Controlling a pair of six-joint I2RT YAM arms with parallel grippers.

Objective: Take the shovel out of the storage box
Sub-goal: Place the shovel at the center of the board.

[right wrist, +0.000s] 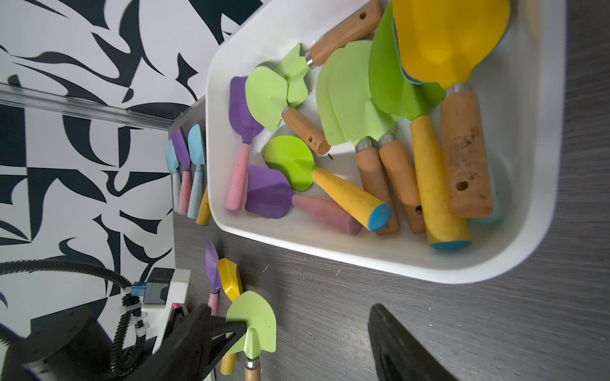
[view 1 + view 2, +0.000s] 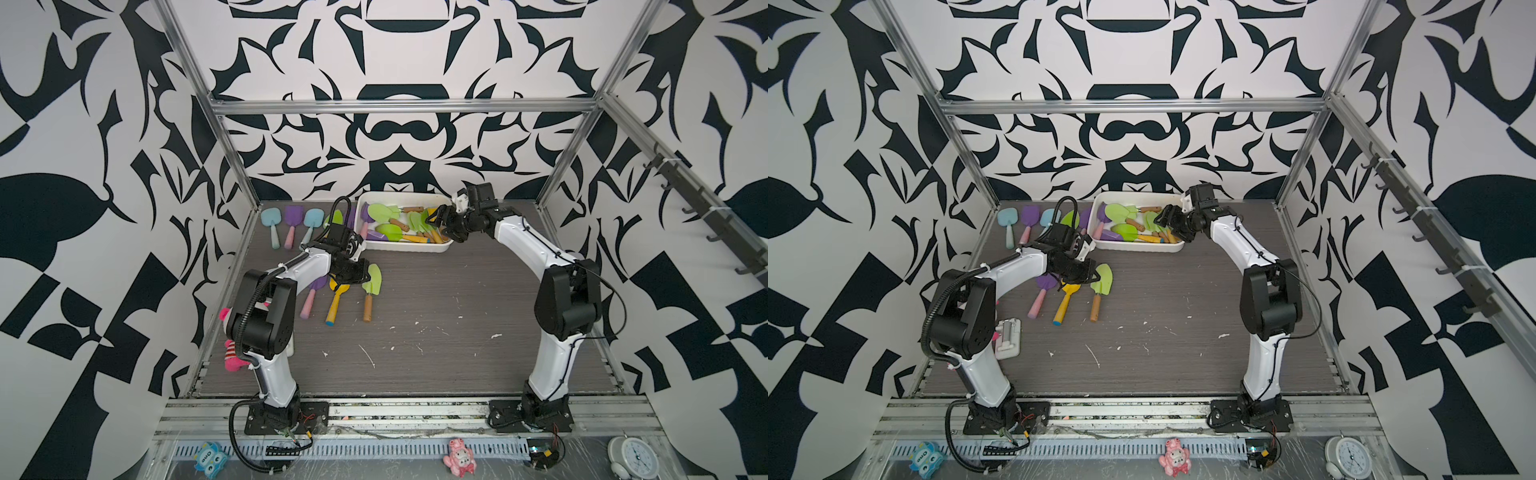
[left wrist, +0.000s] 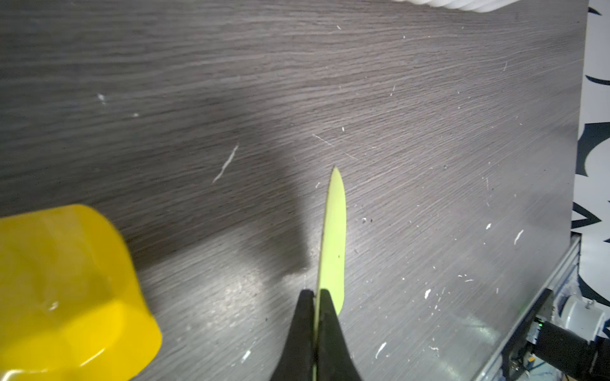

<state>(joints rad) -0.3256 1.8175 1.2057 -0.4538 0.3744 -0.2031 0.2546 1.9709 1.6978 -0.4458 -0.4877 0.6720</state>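
Note:
The white storage box [image 2: 405,250] [image 2: 1139,249] [image 1: 363,260] stands at the back of the table and holds several toy shovels with green, purple and yellow blades. My right gripper [image 2: 443,226] [image 2: 1169,226] [image 1: 298,318] hangs open over the box's right end with nothing between its fingers [image 1: 396,343]. A yellow-bladed shovel [image 1: 445,43] lies on top of the pile closest to it. My left gripper [image 2: 352,276] [image 2: 1080,272] [image 3: 317,297] is low over the table in front of the box. It is shut on the thin blade edge of a light green shovel [image 2: 371,284] [image 3: 334,231] [image 1: 255,325] with a wooden handle.
A purple shovel [image 2: 312,294] and a yellow shovel [image 2: 336,300] [image 3: 66,290] lie beside the green one. More shovels [image 2: 291,226] lie in a row at the back left. A pink plush toy [image 2: 232,353] and a white object [image 2: 1009,338] sit by the left arm's base.

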